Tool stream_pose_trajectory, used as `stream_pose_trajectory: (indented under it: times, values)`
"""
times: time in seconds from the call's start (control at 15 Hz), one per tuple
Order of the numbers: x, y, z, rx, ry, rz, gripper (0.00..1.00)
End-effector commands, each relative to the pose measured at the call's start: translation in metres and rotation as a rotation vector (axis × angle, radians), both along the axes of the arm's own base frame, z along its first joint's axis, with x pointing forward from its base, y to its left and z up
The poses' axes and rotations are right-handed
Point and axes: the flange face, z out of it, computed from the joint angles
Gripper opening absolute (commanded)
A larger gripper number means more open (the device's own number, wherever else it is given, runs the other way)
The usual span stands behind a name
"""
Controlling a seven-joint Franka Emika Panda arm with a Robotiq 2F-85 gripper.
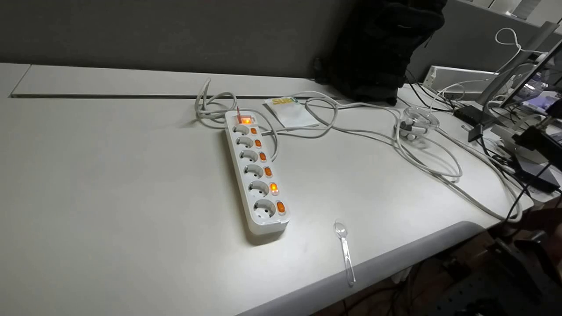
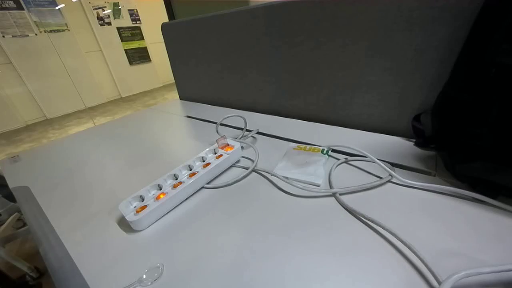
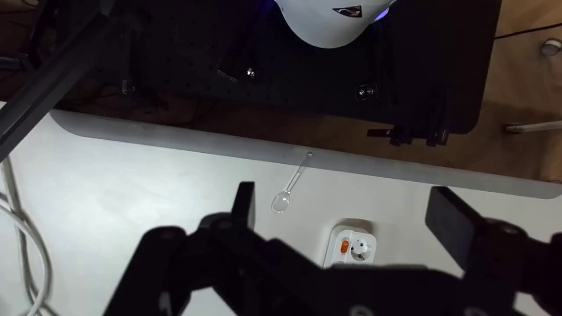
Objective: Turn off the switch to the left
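Note:
A white power strip (image 1: 257,162) lies on the table in both exterior views (image 2: 184,194). It has one row of sockets beside a row of small orange switches. One small switch (image 1: 274,188), second from the near end, is lit; it also shows lit here (image 2: 161,196). The larger switch (image 1: 246,120) at the cable end is lit, with its clear cover (image 2: 222,142) raised. In the wrist view my gripper (image 3: 342,193) is open and empty, above the table. The strip's near end (image 3: 350,237) with one unlit switch (image 3: 344,246) shows between the fingers; the gripper body hides the rest.
A clear plastic spoon (image 1: 345,250) lies across the table's front edge (image 1: 303,292). Grey cables (image 2: 364,186) loop behind and beside the strip, around a paper packet (image 1: 292,114). A black backpack (image 1: 386,48) stands against the grey partition (image 1: 175,39). A clear container (image 1: 417,123) sits among the cables.

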Motion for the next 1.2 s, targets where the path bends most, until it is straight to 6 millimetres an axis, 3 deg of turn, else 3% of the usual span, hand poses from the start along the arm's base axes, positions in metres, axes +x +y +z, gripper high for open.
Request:
stream_pose_trajectory:
  times: [0.0,0.4,0.47,0.6,0.87,1.13]
  values:
    - [0.008,0.001,-0.013,-0.022,0.005,-0.019,1.0]
    - [0.027,0.003,-0.065,-0.082,0.009,-0.014,1.0]
    - [0.03,0.005,-0.075,-0.089,0.007,-0.016,0.75]
    - [0.035,0.009,-0.094,-0.106,0.016,-0.017,0.69]
    - [0.042,0.018,-0.127,-0.148,0.006,-0.056,0.38]
    - [0.067,0.028,-0.133,-0.199,-0.107,-0.08,0.12]
